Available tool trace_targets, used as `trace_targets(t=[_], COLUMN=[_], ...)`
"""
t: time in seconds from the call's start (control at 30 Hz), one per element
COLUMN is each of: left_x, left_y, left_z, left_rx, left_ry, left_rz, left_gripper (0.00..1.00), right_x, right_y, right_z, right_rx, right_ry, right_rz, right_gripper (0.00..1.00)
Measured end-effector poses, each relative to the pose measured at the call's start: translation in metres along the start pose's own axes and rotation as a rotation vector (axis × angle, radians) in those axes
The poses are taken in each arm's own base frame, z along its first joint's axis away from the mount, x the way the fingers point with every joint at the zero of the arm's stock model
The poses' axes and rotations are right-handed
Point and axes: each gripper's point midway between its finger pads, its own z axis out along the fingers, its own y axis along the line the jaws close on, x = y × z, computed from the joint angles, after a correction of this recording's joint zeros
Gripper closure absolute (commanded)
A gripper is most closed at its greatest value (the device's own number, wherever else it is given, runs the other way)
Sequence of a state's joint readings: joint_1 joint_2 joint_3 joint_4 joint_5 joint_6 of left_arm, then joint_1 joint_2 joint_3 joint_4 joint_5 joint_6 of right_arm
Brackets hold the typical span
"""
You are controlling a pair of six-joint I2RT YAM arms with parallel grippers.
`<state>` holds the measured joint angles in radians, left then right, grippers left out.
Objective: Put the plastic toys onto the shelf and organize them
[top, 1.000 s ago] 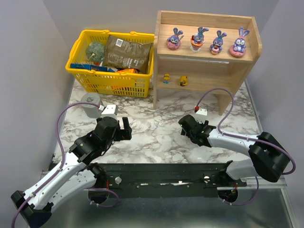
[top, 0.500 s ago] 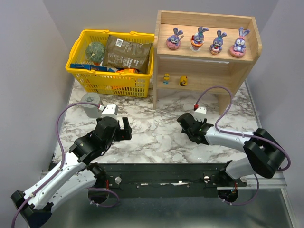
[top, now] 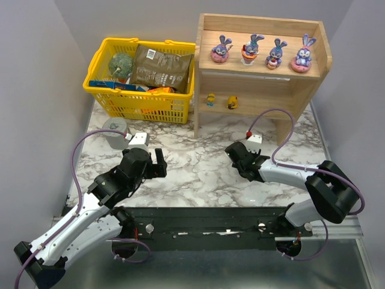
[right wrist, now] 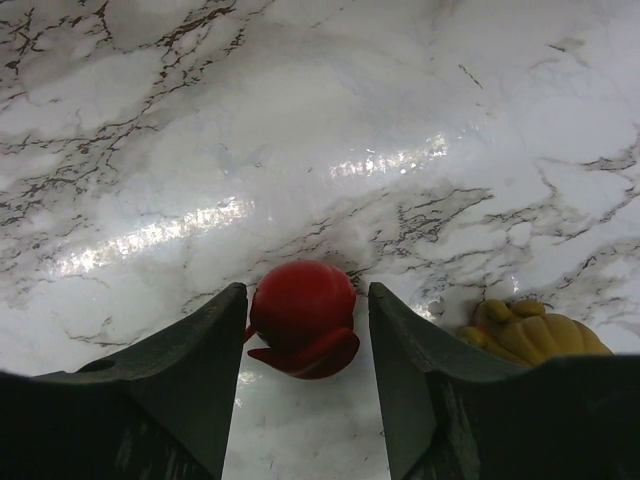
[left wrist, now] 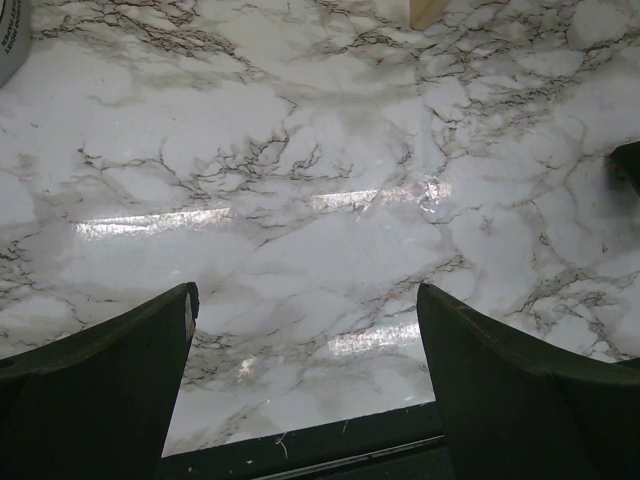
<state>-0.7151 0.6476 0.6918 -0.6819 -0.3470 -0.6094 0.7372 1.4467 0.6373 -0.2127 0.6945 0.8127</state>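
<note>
In the right wrist view a small red toy (right wrist: 302, 318) sits on the marble between my right gripper's (right wrist: 305, 290) fingers. The left finger is at its side and a narrow gap shows on the right, so the gripper is open. A yellow toy (right wrist: 530, 335) lies just outside the right finger. Seen from above, the right gripper (top: 236, 158) hangs low in front of the wooden shelf (top: 301, 84). Several purple-blue bunnies (top: 251, 49) stand along the top tier, and two tiny yellow figures (top: 232, 103) stand on the lower one. My left gripper (top: 157, 164) is wide open over bare marble.
A yellow basket (top: 108, 99) with packets and a green ball stands left of the shelf. A grey cup (top: 113, 132) sits in front of it, near my left arm. The black mounting rail (top: 204, 226) runs along the near table edge.
My right gripper has crept a little left and toward the shelf, and its jaws have narrowed around the red toy. The left arm has not moved.
</note>
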Motion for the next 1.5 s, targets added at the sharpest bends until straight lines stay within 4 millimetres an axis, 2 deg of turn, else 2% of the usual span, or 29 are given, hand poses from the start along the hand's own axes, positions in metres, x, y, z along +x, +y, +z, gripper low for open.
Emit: trace_targets(t=[0.17, 0.5, 0.67, 0.83, 1.0, 1.23, 1.4, 1.5], left_x=[0.0, 0.0, 0.0, 0.0, 0.0, 0.0, 0.0, 0.0], left_y=[0.0, 0.0, 0.0, 0.0, 0.0, 0.0, 0.0, 0.0], left_z=[0.0, 0.0, 0.0, 0.0, 0.0, 0.0, 0.0, 0.0], left_rx=[-0.001, -0.001, -0.001, -0.001, -0.001, -0.001, -0.001, -0.001], left_ry=[0.002, 0.002, 0.002, 0.002, 0.002, 0.002, 0.002, 0.002], left_rz=[0.001, 0.001, 0.001, 0.001, 0.001, 0.001, 0.001, 0.001], left_gripper=[0.01, 0.01, 0.01, 0.01, 0.01, 0.01, 0.01, 0.01], right_x=[-0.003, -0.007, -0.011, -0.03, -0.07, -0.139, -0.182, -0.201], right_y=[0.002, 0.004, 0.005, 0.004, 0.006, 0.01, 0.008, 0.007], right_z=[0.001, 0.002, -0.002, -0.019, -0.05, -0.093, -0.11, -0.114], right_rx=[-0.009, -0.017, -0.028, -0.06, -0.107, -0.134, -0.117, -0.1], right_ry=[-0.01, -0.021, -0.031, -0.063, -0.121, -0.231, -0.293, -0.314], right_rz=[-0.001, 0.001, 0.015, 0.059, 0.125, 0.182, 0.195, 0.19], right_gripper=[0.51, 0.77, 0.8, 0.8, 0.8, 0.79, 0.79, 0.78])
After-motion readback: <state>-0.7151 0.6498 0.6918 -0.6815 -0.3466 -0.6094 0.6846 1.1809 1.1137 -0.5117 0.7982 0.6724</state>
